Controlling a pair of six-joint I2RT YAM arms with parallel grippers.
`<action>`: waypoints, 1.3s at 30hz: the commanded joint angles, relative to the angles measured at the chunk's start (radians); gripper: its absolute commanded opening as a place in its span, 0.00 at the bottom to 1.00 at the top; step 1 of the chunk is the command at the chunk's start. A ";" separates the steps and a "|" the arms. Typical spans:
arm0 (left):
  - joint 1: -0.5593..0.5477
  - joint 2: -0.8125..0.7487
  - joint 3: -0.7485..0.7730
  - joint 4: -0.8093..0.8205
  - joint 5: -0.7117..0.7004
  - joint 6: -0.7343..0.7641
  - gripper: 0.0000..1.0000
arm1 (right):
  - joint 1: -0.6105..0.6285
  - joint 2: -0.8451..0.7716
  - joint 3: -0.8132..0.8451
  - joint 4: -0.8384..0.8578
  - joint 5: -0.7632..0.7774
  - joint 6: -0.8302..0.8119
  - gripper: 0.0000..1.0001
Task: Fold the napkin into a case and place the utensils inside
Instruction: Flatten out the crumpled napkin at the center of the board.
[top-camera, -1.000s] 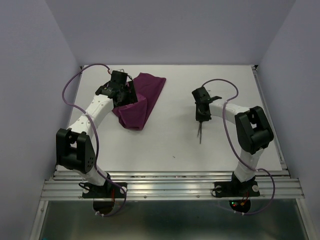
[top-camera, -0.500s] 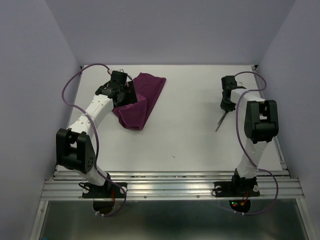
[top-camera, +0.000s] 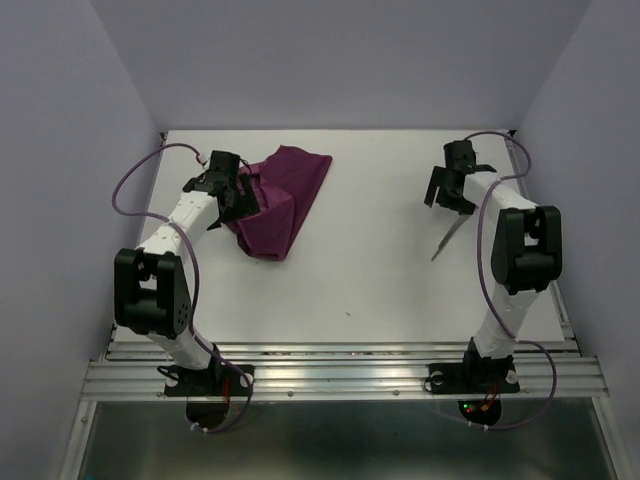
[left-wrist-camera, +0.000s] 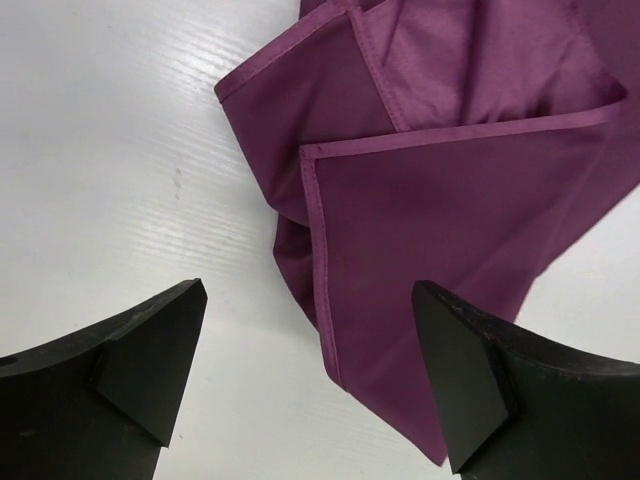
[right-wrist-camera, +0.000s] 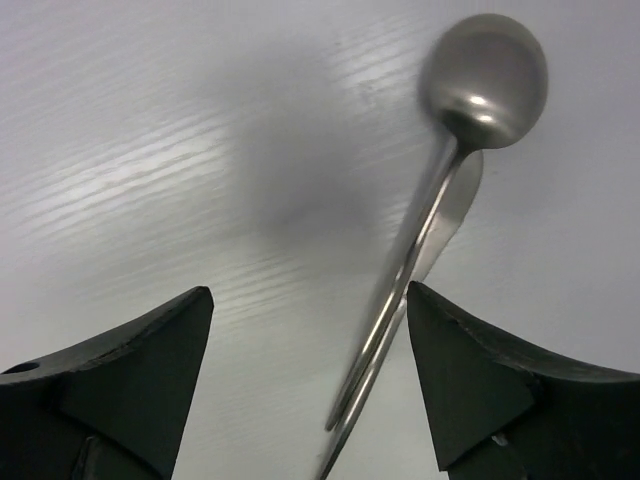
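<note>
White table (top-camera: 370, 280) carries the rumpled napkin (top-camera: 285, 200), with the left gripper (top-camera: 236, 197) spread wide over its left edge. Well right of the napkin, the right gripper (top-camera: 447, 198) stands spread above the utensils (top-camera: 444, 240), apparently lying loose.

The napkin (left-wrist-camera: 450, 200) is plum cloth, matt, with a fine smooth weave and a narrow stitched hem along its edges, and it lies in soft folds. The 2 utensils (right-wrist-camera: 405, 265) are polished metal, glossy silver, and the bowl of the spoon (right-wrist-camera: 487, 75) carries bright highlights. The table (right-wrist-camera: 130, 130) is white, with a faint streaky grain and a dull satin sheen. The left claw (left-wrist-camera: 305, 310) and right claw (right-wrist-camera: 310, 295) look like black matt plastic. The left arm (top-camera: 185, 215) has smooth white shells with black joints.
</note>
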 joint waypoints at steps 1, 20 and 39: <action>0.011 0.058 -0.036 0.059 -0.007 -0.022 0.95 | 0.079 -0.111 0.033 0.003 -0.074 0.003 0.84; -0.245 0.175 0.099 0.180 0.316 0.024 0.45 | 0.244 -0.248 -0.073 0.029 -0.183 0.121 0.91; -0.047 0.198 0.022 0.174 0.272 -0.005 0.77 | 0.533 -0.080 0.111 0.046 -0.204 0.085 0.78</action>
